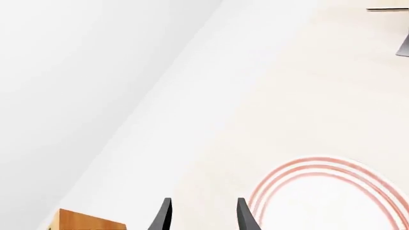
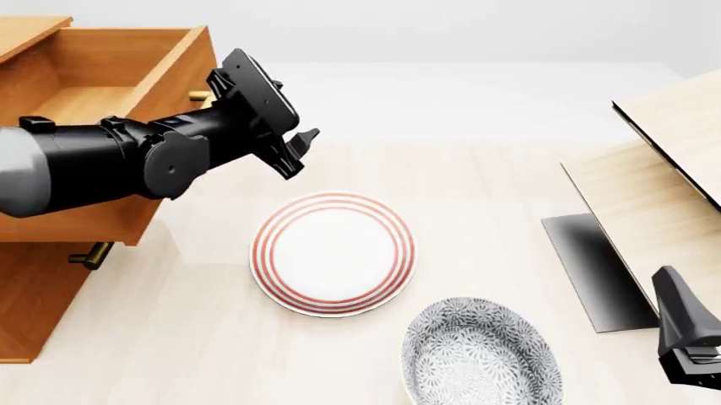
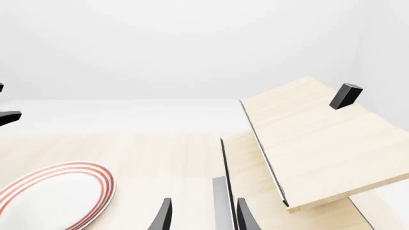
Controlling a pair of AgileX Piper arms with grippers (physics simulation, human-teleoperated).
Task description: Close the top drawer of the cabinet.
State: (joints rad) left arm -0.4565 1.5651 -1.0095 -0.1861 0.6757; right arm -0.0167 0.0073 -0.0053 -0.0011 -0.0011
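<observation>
Top drawer (image 2: 107, 110) pulled out of cabinet (image 2: 40, 295) at upper left of front view, plain wood inside showing, brass handle (image 2: 201, 96) peeking just behind left arm. Lower drawer's handle (image 2: 90, 255) at left edge below it. Left gripper (image 2: 302, 152) hanging in front of drawer face, just beside it, not visibly touching; fingers parted, holding nothing. Red-ringed plate (image 2: 333, 253) at centre on table (image 2: 496, 194), grey patterned bowl (image 2: 479, 354) at lower centre just beside it. Pale wood unit (image 2: 664, 169) at right edge. Right gripper (image 2: 690, 342) at lower right corner; in right wrist view fingers (image 3: 164, 215) apart, empty.
</observation>
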